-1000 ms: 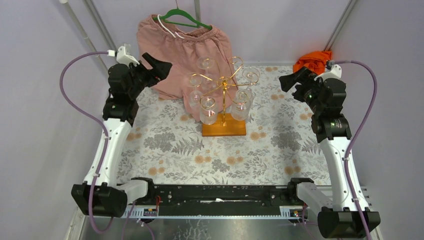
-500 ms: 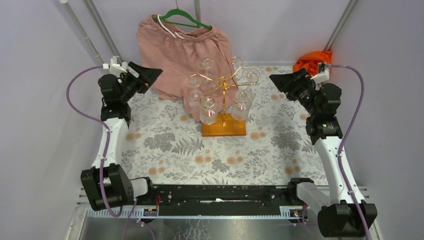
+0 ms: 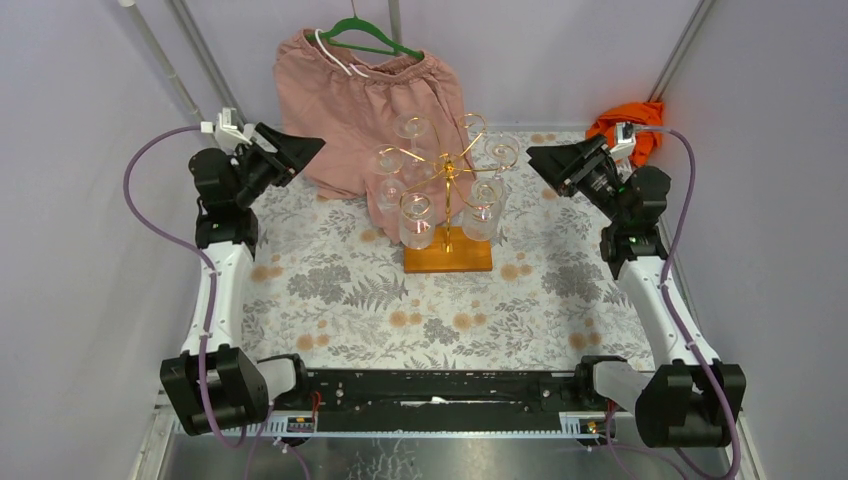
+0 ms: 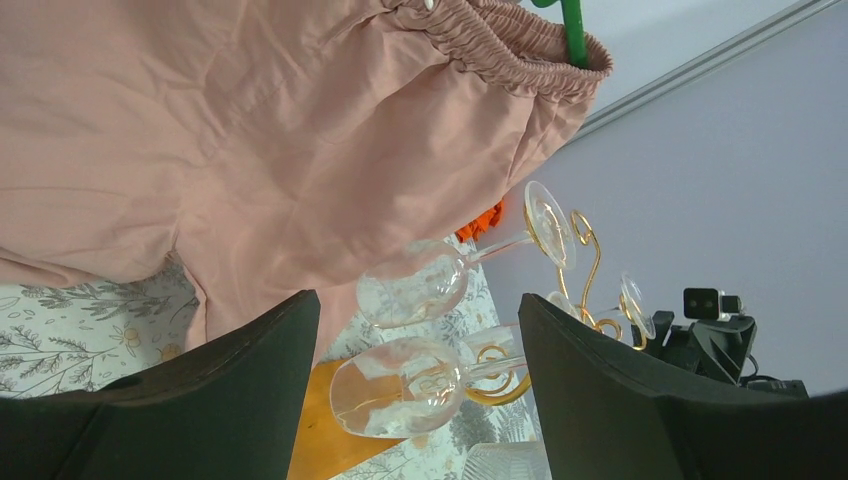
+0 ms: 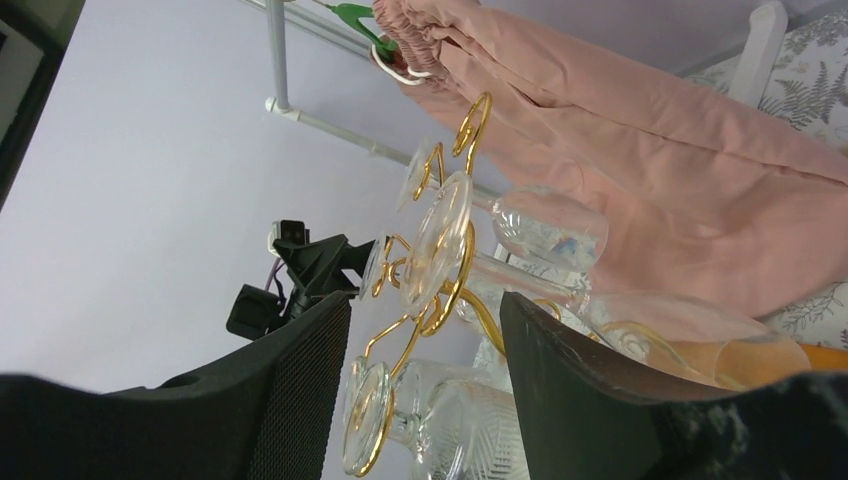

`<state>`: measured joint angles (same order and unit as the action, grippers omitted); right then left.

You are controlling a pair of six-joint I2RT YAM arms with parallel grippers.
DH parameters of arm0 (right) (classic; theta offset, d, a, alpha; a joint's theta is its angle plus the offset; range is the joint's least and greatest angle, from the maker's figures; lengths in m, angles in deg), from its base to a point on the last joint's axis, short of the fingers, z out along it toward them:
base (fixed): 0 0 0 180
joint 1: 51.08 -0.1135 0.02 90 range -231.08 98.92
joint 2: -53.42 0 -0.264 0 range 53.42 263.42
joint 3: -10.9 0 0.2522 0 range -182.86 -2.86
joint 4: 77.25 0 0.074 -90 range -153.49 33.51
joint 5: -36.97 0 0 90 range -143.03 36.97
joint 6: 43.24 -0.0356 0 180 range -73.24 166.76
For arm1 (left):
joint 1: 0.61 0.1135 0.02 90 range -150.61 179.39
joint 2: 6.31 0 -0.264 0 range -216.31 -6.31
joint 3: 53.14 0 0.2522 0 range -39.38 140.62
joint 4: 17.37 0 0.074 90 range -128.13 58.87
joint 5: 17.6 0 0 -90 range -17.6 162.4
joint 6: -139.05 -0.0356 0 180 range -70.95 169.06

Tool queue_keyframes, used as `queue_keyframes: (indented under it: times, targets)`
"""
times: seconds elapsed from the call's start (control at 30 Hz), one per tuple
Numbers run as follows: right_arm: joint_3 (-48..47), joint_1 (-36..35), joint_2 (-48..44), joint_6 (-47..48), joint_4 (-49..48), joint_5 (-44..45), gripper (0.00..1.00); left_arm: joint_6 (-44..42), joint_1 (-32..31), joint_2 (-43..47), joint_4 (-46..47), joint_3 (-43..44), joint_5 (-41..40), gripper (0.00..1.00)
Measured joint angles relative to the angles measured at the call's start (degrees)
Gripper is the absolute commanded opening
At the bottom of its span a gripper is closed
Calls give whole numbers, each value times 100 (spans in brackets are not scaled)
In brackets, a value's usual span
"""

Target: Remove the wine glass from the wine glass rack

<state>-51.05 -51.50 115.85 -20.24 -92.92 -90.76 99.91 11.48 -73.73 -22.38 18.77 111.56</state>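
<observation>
The wine glass rack [image 3: 449, 172] is a gold wire stand on an orange-brown wooden base [image 3: 447, 257] at the table's middle back. Several clear wine glasses hang upside down from its arms, among them one at the front left [image 3: 416, 220] and one at the front right [image 3: 482, 212]. My left gripper [image 3: 303, 148] is open and empty, left of the rack and pointing at it. Its wrist view frames two glass bowls [image 4: 400, 385] between the fingers. My right gripper [image 3: 543, 162] is open and empty, right of the rack. Its wrist view shows gold arms [image 5: 470, 270] and a glass foot [image 5: 437, 240].
Pink shorts [image 3: 370, 95] on a green hanger [image 3: 372, 37] hang just behind the rack, touching the table. An orange cloth [image 3: 625, 120] lies at the back right corner. Metal poles [image 3: 200, 55] rise at the back corners. A floral cloth [image 3: 440, 310] covers the table.
Only the right arm has swung its wrist inward. The left gripper levelled out and the right gripper moved closer to the rack. Both stay open. The glasses have not moved.
</observation>
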Motion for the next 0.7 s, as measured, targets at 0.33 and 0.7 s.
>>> queue_keyframes:
  times: [0.33, 0.7]
  targets:
    - [-459, 0, 774, -142, -284, -219, 54, -46, 0, 24, -105, 0, -7, 82]
    - [-640, -50, 1239, -382, -520, -286, 51, -195, 0, 24, -299, 0, -103, 82]
